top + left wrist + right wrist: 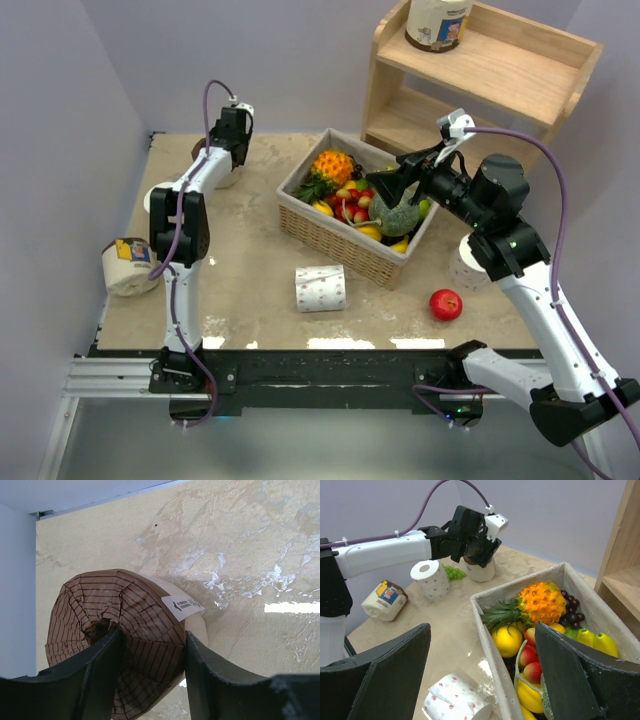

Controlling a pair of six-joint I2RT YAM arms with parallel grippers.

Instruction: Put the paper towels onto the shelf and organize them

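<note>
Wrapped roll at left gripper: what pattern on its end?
The wrapped roll has a brown end with thin dark stripes; clearest in left wrist view.

obstacle: wicker basket [340, 245] before shelf [500, 65] | free: bare table [240, 270] left of basket

Left arm [185, 190]: white shell links, black joint blocks, purple cable [207, 110] looping off wrist, white zip tie [397, 532]. Right arm [545, 310]: same white-and-black build, small green light [515, 241] at wrist. White camera module [458, 124] on wrist. Left claw [152, 645], right claw [480, 650]: matte black, broad curved fingers [385, 670].
</note>
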